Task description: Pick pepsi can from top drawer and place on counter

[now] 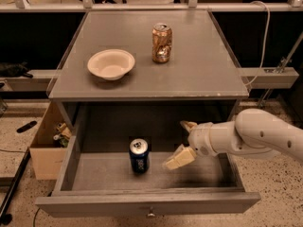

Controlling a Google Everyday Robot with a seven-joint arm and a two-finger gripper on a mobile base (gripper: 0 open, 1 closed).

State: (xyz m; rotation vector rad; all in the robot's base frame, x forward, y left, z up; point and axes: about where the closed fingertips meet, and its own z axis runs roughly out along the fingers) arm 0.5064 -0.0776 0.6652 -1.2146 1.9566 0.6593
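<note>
Reaching step: the gripper [175, 144] hangs in the open top drawer [142, 203], jaws wide, just right of the upright pepsi can [139, 156]; next it should straddle the can and close.

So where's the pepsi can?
In the camera view, the pepsi can stands upright inside the open top drawer, left of centre, the open gripper just right of it.

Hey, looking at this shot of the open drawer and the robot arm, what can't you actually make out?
All in the camera view:
- The back of the top drawer is lost in shadow under the counter.
- The arm behind the open gripper, inside the drawer beside the pepsi can, is cut off by the right edge.
- The cardboard box is partly hidden by the drawer's side wall.
- The pepsi can's lettering is too small to read.
</note>
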